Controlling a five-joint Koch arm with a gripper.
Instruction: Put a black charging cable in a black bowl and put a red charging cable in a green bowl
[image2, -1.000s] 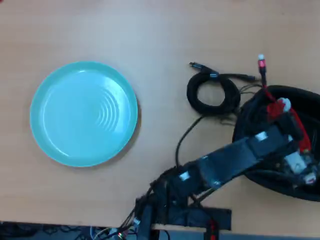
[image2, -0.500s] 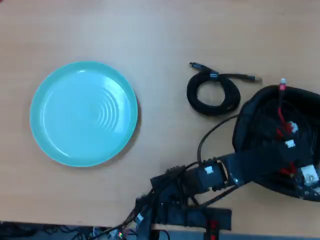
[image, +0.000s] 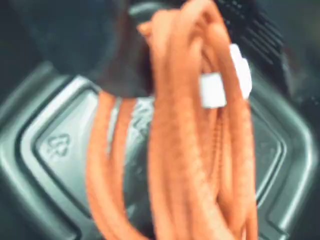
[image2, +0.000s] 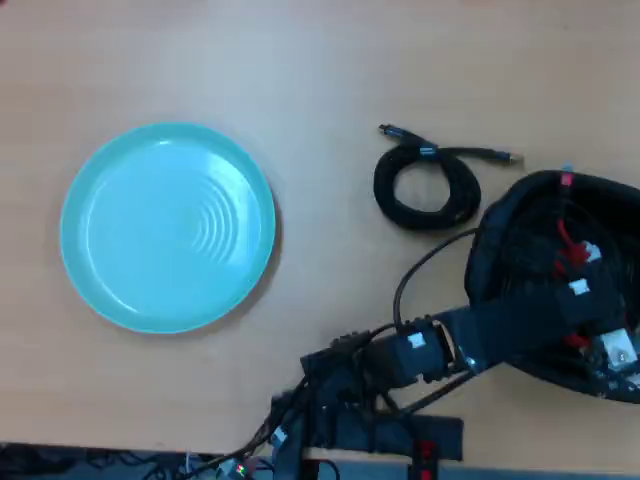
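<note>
In the wrist view the red charging cable hangs as a coil with a white tie, close to the camera, from my gripper, which is shut on it. Below it lies the black bowl. In the overhead view my gripper is over the black bowl at the right, with bits of the red cable showing. The black charging cable lies coiled on the table just left of the black bowl. The green bowl sits empty at the left.
The arm's base and loose wires sit at the table's front edge, in the overhead view. Bare wooden table lies between the green bowl and the black cable.
</note>
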